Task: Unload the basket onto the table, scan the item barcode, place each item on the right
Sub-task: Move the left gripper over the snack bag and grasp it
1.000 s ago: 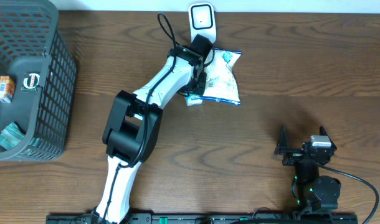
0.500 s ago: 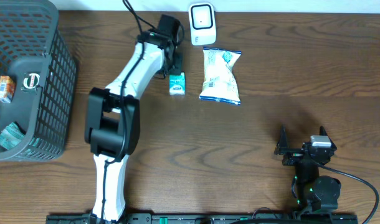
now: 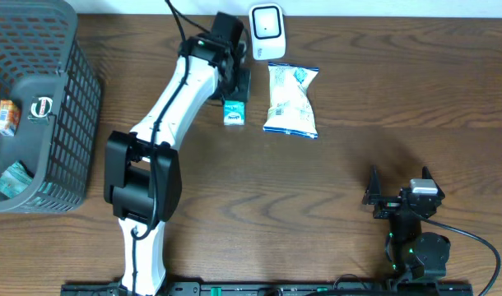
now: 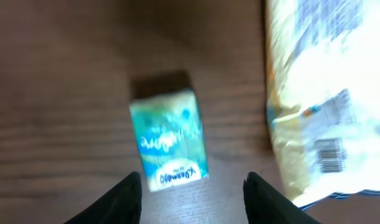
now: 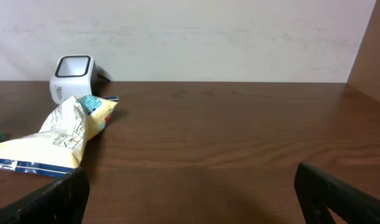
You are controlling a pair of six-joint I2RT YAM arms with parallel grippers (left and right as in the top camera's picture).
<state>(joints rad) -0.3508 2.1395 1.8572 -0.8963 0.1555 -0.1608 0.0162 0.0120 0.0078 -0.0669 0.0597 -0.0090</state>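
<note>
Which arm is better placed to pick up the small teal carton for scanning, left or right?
Left. The left gripper hangs open above the carton, which lies close to the scanner. The right gripper, open too, sits far off at the near side of the table.

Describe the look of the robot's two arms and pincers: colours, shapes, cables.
The left arm has slim white links and bulky black joints; a black cable loops off near its black left pincer. The right arm is compact and black, with green lights, a pale block by the right pincer and its own black cable.
</note>
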